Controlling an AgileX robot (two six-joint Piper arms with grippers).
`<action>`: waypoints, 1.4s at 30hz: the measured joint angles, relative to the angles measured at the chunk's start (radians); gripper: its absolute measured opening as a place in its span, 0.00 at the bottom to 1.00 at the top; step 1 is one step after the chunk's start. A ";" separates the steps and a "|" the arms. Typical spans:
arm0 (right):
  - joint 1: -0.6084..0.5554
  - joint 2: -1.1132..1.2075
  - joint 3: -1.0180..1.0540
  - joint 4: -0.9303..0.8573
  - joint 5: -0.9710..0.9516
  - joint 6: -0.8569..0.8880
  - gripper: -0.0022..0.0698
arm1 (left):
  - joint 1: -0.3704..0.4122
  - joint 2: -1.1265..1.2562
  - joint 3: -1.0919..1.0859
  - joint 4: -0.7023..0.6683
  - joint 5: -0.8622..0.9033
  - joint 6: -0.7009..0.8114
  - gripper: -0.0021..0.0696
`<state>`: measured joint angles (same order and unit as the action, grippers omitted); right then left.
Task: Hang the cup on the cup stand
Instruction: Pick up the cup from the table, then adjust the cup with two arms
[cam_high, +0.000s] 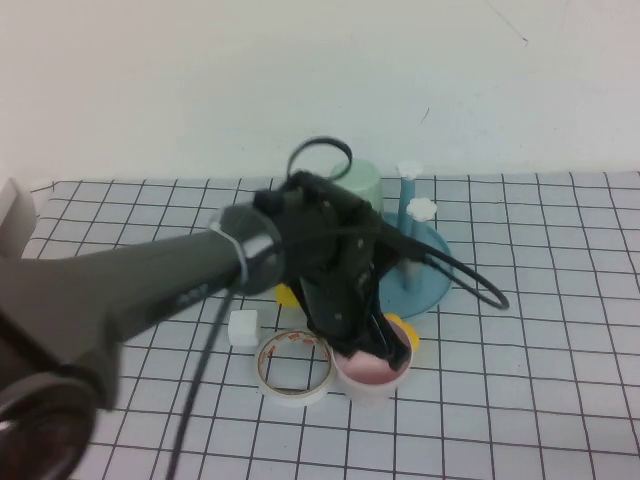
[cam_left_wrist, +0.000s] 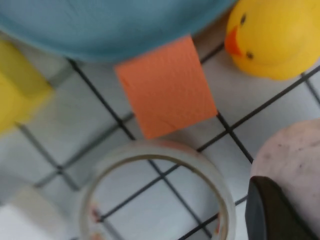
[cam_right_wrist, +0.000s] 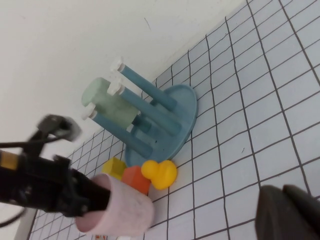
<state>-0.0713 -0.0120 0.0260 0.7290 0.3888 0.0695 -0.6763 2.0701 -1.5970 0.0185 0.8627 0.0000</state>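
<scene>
The pale pink cup (cam_high: 372, 374) is open side up just right of a tape roll, in front of the cup stand. My left gripper (cam_high: 358, 338) reaches down onto its far rim and is shut on its wall. One dark finger (cam_left_wrist: 272, 212) lies against the speckled outside of the cup (cam_left_wrist: 292, 157). The cup stand (cam_high: 425, 278) has a round blue base and blue posts with white flower caps (cam_high: 423, 208). A pale green cup (cam_high: 362, 182) hangs on one post. My right gripper (cam_right_wrist: 290, 212) is shut and empty over bare grid, away from the stand (cam_right_wrist: 170, 112) and the cup (cam_right_wrist: 125, 210).
A tape roll (cam_high: 293, 367) lies beside the cup. A yellow duck (cam_high: 405, 330), an orange block (cam_left_wrist: 167, 87), a yellow block (cam_right_wrist: 114, 167) and a white cube (cam_high: 243, 327) crowd the stand's front. The wall runs close behind the stand.
</scene>
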 joint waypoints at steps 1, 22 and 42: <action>0.000 0.000 0.000 0.000 0.000 0.000 0.03 | 0.001 -0.020 0.000 0.004 0.000 0.013 0.05; 0.000 0.000 0.000 0.277 0.160 -0.055 0.03 | -0.007 -0.801 0.764 0.041 -0.962 0.113 0.05; 0.000 0.000 0.000 0.878 0.227 -0.375 0.04 | -0.007 -0.800 0.848 -0.057 -1.517 0.268 0.05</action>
<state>-0.0713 -0.0120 0.0260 1.6073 0.6155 -0.3054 -0.6837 1.2698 -0.7492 -0.0383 -0.6544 0.2680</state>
